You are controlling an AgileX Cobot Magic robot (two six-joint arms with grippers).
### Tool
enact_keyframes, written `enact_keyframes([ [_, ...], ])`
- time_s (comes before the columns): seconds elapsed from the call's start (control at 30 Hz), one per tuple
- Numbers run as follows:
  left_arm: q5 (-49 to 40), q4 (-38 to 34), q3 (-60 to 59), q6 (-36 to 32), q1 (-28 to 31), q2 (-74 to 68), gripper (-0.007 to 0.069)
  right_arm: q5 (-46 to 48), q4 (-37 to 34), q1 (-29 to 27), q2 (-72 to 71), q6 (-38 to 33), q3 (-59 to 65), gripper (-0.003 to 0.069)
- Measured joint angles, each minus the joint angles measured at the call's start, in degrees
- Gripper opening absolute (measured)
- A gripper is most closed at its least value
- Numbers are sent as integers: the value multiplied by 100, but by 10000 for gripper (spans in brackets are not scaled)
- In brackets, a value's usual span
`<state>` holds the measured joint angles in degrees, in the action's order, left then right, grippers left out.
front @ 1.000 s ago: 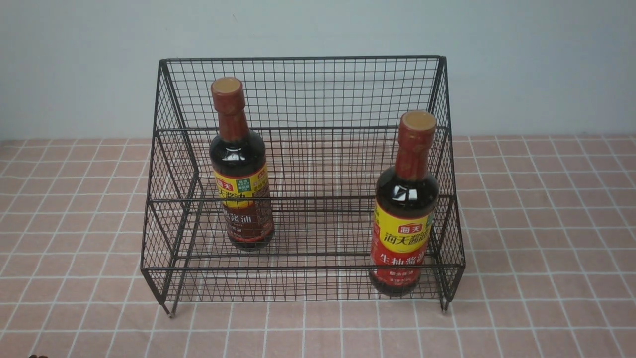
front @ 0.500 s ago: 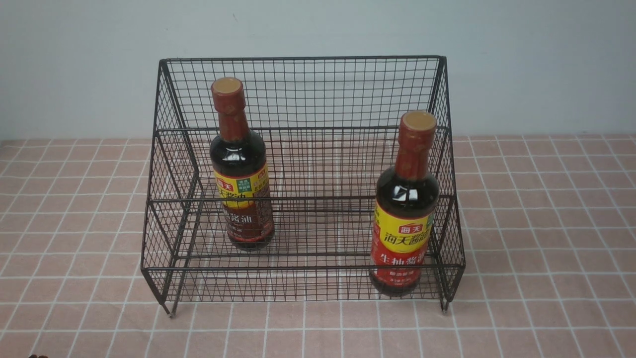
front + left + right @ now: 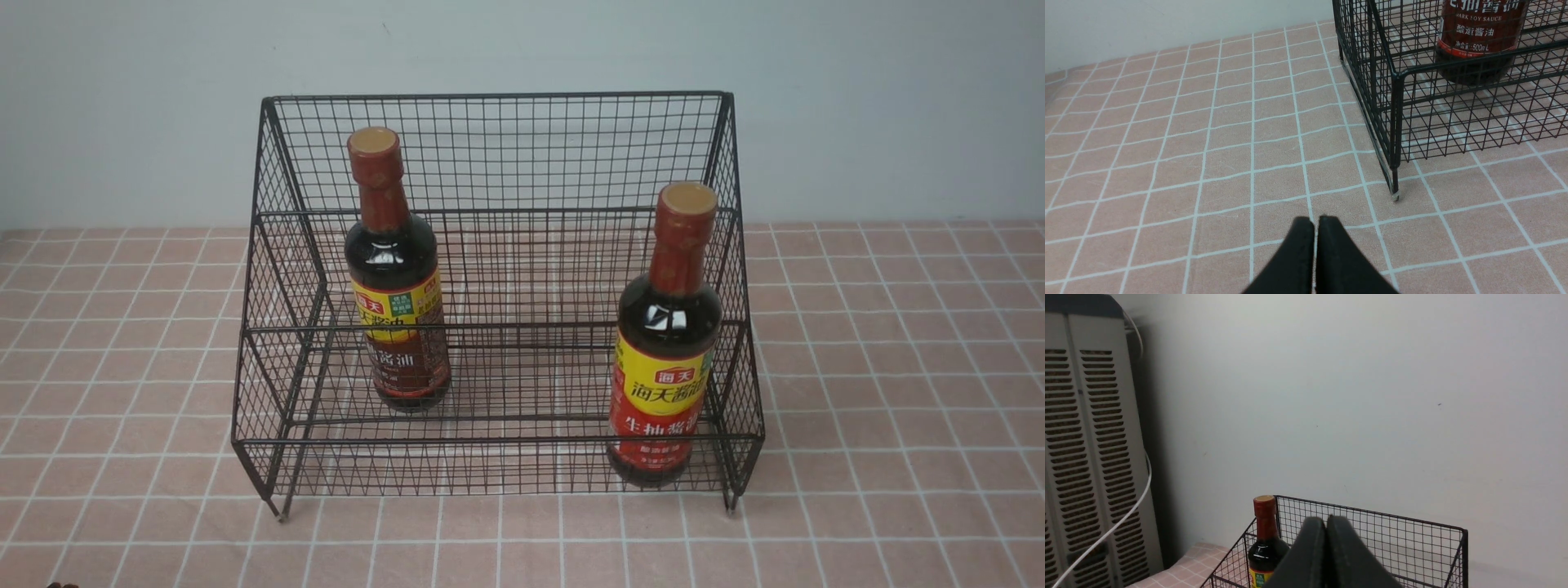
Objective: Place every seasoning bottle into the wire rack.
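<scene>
Wire rack [image 3: 498, 269] stands on the surface [image 3: 898, 367], which is covered by a pink cloth with a white grid; pale wall directly behind the rack; rack is black mesh, three stepped tiers, tall back panel, sloping sides, short feet resting on the cloth.

Browner-label bottle [image 3: 395, 273]: upright inside the rack toward its left side, on the middle tier, behind the middle crossbar; tan cap top below the rack's top edge; lower part of label seen through the mesh.

Red-label bottle [image 3: 665, 339]: upright inside the rack at its right end, on the front tier, just beside the right side panel; base behind the low front mesh; yellow band and red lower label face the front camera.

The two bottles are well apart, each on its own tier; both inside the rack; neither is touched by an arm.

Left end effector [image 3: 1315, 245]: clenched, the two black fingers pressed together with only a thin seam between them; holding nothing; over bare cloth, near the rack's front left foot [image 3: 1395, 195], apart from it; base of the browner-label bottle [image 3: 1478, 49] visible through the mesh in this view.

Right end effector [image 3: 1327, 543]: clenched, fingers together, holding nothing; raised, with the rack's top edge [image 3: 1372, 514] and one bottle's neck and cap [image 3: 1265, 516] beyond it; a louvred grey unit [image 3: 1090, 457] with a white cable [image 3: 1122, 518] stands beyond the rack.
</scene>
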<state>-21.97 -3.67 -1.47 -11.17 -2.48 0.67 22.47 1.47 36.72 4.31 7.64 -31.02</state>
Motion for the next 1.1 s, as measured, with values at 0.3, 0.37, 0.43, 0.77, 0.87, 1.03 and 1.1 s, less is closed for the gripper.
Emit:
enact_keyframes([
  [0.3,0,0,0,0,0,0,-7,-358,-147,-402,-55,-42,701,-13],
  [0.37,0,0,0,0,0,0,-7,-351,-76,-829,-73,-46,940,-13],
  [0.43,0,0,0,0,0,0,-7,-337,-13,-1244,-73,-52,1185,-13],
  [0.77,0,0,0,0,0,0,-7,-314,100,-3012,-122,-66,2744,-13],
  [0.87,0,0,0,0,0,0,-7,-233,100,-3307,-319,-66,3216,-13],
  [1.03,0,0,0,0,0,0,-7,-158,95,-3521,-487,-66,3234,-13],
  [1.1,0,0,0,0,0,0,-7,-158,95,-3552,-498,-66,3234,-13],
])
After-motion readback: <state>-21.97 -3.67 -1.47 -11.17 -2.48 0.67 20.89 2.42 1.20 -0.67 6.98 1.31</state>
